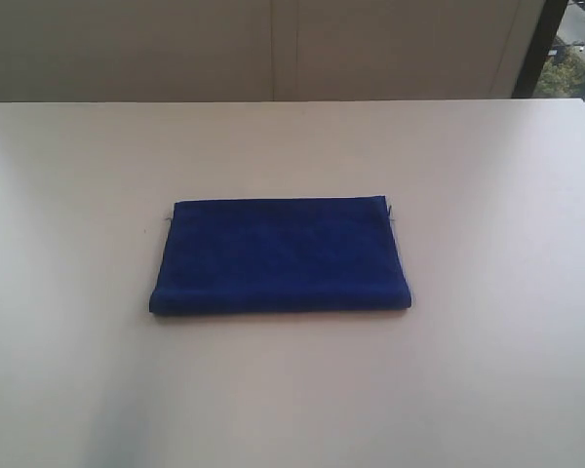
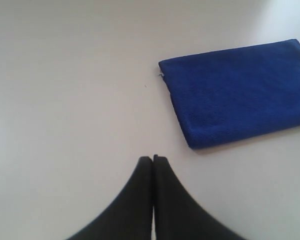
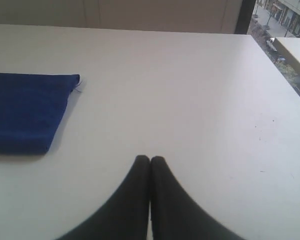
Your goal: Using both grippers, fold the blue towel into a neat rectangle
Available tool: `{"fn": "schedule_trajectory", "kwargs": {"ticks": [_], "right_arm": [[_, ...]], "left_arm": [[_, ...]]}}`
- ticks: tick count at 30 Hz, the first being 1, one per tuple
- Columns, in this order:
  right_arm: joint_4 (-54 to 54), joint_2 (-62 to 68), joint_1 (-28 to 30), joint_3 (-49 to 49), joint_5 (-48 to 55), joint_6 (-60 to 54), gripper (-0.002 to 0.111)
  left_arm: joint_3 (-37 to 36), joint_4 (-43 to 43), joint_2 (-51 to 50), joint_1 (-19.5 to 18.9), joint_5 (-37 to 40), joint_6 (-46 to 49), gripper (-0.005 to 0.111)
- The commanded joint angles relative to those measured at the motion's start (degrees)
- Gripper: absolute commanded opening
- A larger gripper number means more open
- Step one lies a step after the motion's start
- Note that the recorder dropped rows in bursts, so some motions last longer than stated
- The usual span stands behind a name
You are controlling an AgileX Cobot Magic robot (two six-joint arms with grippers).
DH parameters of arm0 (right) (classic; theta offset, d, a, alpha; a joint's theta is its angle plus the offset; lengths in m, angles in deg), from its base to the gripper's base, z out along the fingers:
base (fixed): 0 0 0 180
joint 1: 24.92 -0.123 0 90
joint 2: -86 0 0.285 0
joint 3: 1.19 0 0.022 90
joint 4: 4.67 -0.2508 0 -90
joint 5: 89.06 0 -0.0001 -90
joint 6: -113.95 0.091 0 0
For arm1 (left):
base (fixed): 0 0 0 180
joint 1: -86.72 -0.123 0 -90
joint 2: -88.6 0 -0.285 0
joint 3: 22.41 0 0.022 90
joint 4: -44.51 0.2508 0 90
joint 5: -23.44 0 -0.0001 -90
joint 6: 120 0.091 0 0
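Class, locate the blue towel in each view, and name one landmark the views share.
Exterior view: blue towel folded, mid-table.
Left wrist view: towel ahead of the shut left pincer, cropped by the frame.
Right wrist view: towel cropped, apart from the right pincer.
Shared: the white table.

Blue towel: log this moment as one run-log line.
deep-blue fleecy towel: folded rectangle, flat on white table | left tool: shut, clear of towel | right tool: shut, clear of towel
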Motion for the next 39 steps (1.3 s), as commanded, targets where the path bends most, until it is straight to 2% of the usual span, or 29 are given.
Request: {"fn": "schedule_trajectory", "kwargs": {"ticks": [1, 27, 34, 39], "right_arm": [[-0.26, -0.29, 0.3, 0.32, -1.16, -0.08, 0.0], [-0.15, -0.29, 0.3, 0.32, -1.05, -0.08, 0.0], [-0.15, -0.29, 0.3, 0.32, -1.05, -0.08, 0.0], [-0.15, -0.29, 0.3, 0.32, -1.05, -0.08, 0.0]], "left_arm": [[-0.28, -0.28, 0.44, -0.21, 0.0, 0.12, 0.0], [-0.28, -0.28, 1.42, -0.1, 0.0, 0.12, 0.0], [-0.74, 0.46, 6.2, -0.25, 0.24, 0.25, 0.0], [-5.35, 0.46, 13.22, -1.14, 0.24, 0.11, 0.0]]}}
